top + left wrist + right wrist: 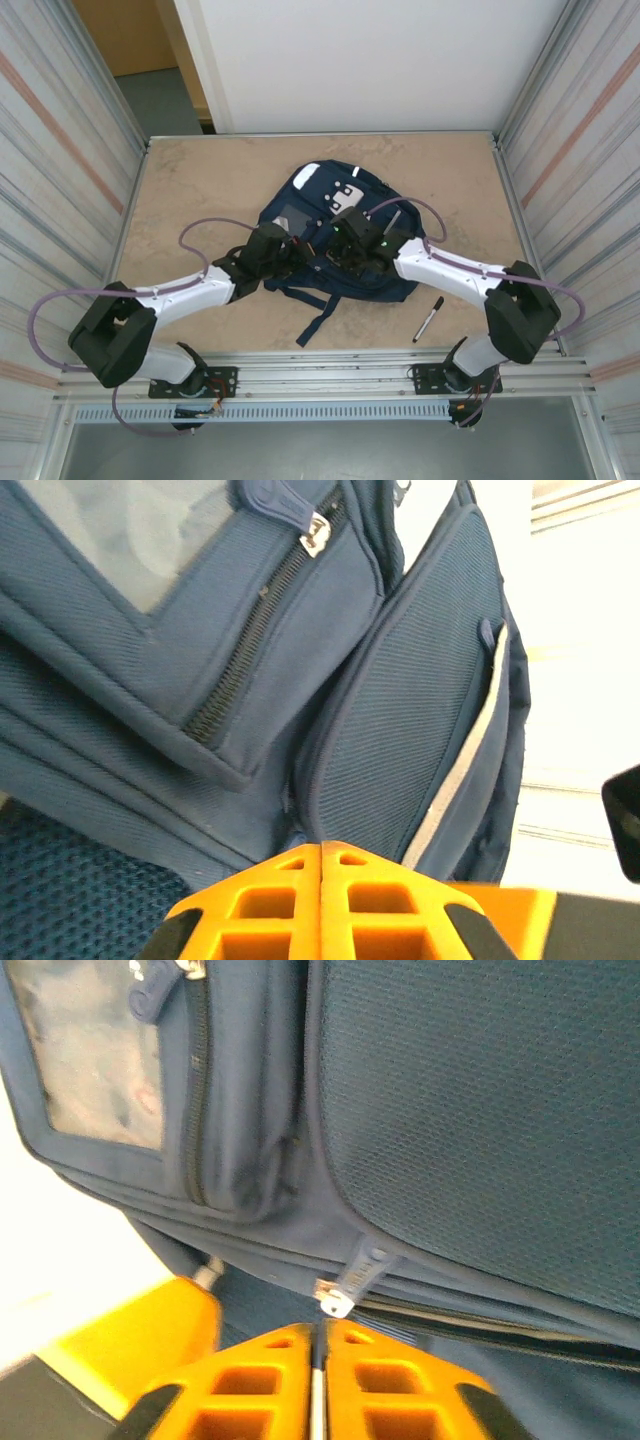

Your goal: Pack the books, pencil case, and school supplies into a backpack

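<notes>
Tugging the zipper pull (352, 1272) the right gripper (318, 1332) seems to pinch could slip it free or drag the backpack (320, 190) away from the clenched left gripper (320, 850).

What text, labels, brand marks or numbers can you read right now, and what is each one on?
No text is legible in any view.
White patches on the backpack: too small in the top view to read any print.
Zipper pull in the left wrist view: no legible marking; it is partly cut off.
Marker on the table: too small to read.
</notes>
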You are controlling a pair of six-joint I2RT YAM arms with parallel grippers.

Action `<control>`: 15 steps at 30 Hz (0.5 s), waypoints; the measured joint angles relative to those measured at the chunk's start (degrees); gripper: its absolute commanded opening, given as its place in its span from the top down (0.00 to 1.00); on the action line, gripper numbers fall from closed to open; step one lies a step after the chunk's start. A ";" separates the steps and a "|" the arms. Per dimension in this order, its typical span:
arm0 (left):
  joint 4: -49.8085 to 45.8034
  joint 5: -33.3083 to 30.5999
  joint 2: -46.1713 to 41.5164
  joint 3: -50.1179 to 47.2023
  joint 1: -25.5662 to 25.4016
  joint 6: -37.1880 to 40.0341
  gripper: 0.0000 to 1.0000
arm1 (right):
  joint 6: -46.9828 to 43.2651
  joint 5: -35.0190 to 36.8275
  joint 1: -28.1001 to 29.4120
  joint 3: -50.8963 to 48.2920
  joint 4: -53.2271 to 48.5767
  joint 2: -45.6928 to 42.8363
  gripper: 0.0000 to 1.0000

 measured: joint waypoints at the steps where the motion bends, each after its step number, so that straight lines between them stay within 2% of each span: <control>1: -1.55 -0.17 -0.31 0.22 0.33 0.39 0.60 | -2.78 -1.16 -0.31 -0.79 0.09 -0.61 0.55; 2: -3.45 -0.52 -0.50 0.57 0.59 0.68 0.48 | -7.30 -3.43 -0.98 -1.46 0.31 -1.09 0.52; 3: -5.68 -1.01 -0.55 1.14 0.85 1.07 0.41 | -12.20 -6.12 -1.97 -1.57 0.28 -1.20 0.50; 6: -11.28 -2.05 -0.55 2.75 1.86 2.54 0.35 | -28.41 -11.13 -4.96 1.27 -3.72 -0.98 0.48; 9: -15.26 -2.23 0.37 4.28 3.37 4.22 0.36 | -43.89 -11.13 -6.08 8.63 -9.99 0.92 0.52; 11: -17.51 -2.10 2.05 5.88 4.35 5.22 0.41 | -51.10 -10.29 -6.23 12.63 -12.33 2.62 0.54; 15: -20.24 -0.87 7.52 10.25 5.27 6.73 0.49 | -57.92 -10.16 -7.72 14.19 -14.27 3.98 0.57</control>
